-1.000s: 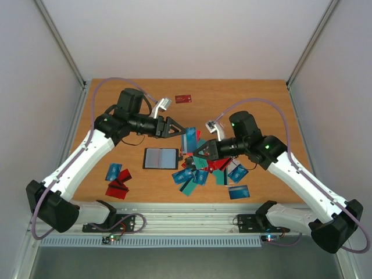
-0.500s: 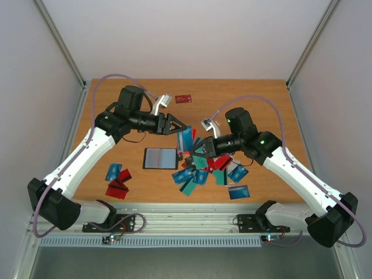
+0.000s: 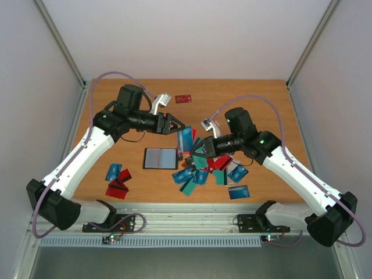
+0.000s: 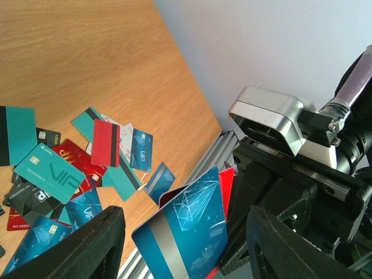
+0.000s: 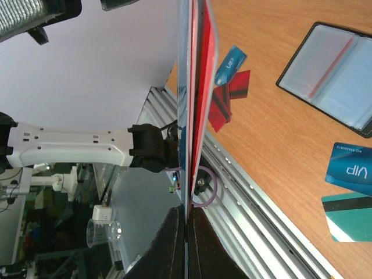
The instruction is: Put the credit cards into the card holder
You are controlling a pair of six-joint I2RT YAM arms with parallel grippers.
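Credit cards, thin plastic rectangles in red, teal, blue and dark grey, lie mostly in an overlapping heap on the wooden bench, just right of the black folding card holder, which lies opened flat. My right end effector is clamped on a stack of upright cards, a blue card with a grey stripe and several others, red among them, behind it. I grip them at one edge; they stand over the heap's left edge, near the holder's right edge. My left end effector is spread wide and holds nothing, its fingers flanking that stack in my wrist view. Bare wood separates the holder from a small cluster of blue and red cards towards the near left. A lone red card lies by the far edge, and a lone blue card by the near edge.
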